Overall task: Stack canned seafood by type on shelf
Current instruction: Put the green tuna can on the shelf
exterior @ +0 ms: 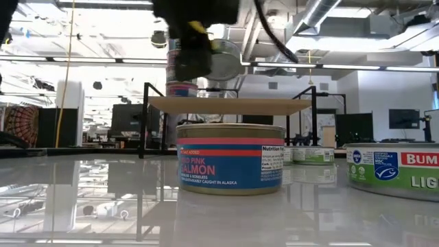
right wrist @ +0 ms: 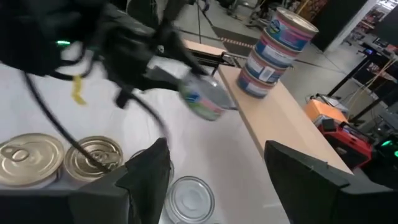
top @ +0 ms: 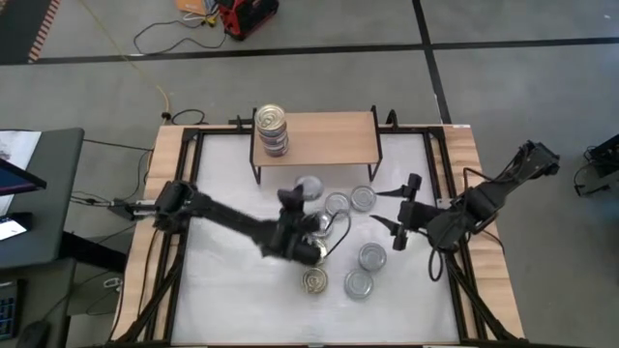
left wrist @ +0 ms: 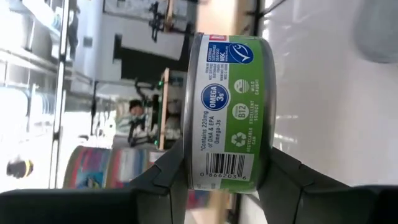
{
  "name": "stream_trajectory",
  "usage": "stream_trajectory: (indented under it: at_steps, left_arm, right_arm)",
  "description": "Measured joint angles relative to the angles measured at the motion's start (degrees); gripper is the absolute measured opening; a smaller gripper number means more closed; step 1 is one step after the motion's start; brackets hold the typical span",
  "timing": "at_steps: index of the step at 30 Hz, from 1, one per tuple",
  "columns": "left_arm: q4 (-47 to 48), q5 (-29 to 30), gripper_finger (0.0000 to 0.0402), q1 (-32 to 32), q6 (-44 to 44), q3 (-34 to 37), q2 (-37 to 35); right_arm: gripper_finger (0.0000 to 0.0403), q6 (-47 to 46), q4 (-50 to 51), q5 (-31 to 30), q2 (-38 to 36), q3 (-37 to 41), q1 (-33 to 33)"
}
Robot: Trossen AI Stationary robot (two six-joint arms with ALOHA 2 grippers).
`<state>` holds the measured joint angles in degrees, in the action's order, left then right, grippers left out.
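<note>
The shelf (top: 329, 135) stands at the table's far side, with a stack of four tins (top: 271, 130) on its left end (right wrist: 273, 53). My left gripper (top: 302, 198) hangs in front of the shelf, shut on a silver-lidded tin (top: 309, 186) with a green and white label (left wrist: 230, 112). More canned seafood lies on the table: three tins (top: 349, 201) near the shelf, three (top: 348, 275) nearer the front. My right gripper (top: 390, 208) hovers open at the right, over a silver-lidded tin (right wrist: 189, 199), touching nothing. My left gripper pinches the tin across its two flat faces, one finger (left wrist: 168, 171) on one face and the other finger (left wrist: 283, 177) on the opposite face, at the rim nearest the wrist (left wrist: 227, 180). The fingers come roughly level from the table's front. The tin is lifted clear of the table.
Two gold-lidded tins (right wrist: 62, 158) lie beside the left arm. A salmon tin (exterior: 230, 159) and another tin (exterior: 398, 168) stand close to the low camera. The shelf's right part (top: 348, 130) is bare wood. Black frame rails (top: 440, 174) run along the table's sides.
</note>
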<state>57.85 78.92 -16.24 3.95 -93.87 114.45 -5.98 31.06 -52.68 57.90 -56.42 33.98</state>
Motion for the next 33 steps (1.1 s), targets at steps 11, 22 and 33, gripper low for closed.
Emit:
stream_trajectory:
  at_steps: [11, 22, 33]
  left_arm:
    - [-39.7, -6.1, 0.014, 10.1, -39.5, -1.9, 0.0]
    - [-46.2, -8.0, 0.0141, 13.0, -48.8, -1.7, 0.0]
    - [-58.8, -5.6, 0.0141, 13.6, -66.0, -5.9, 8.0]
  right_arm:
    - [0.0291, -4.8, 8.5, -5.0, -3.0, 0.0, 0.5]
    - [0.0291, -4.7, 7.2, -9.1, -4.4, 0.0, 6.3]
    - [0.0291, -5.9, 6.7, -12.3, -3.9, -0.1, 8.8]
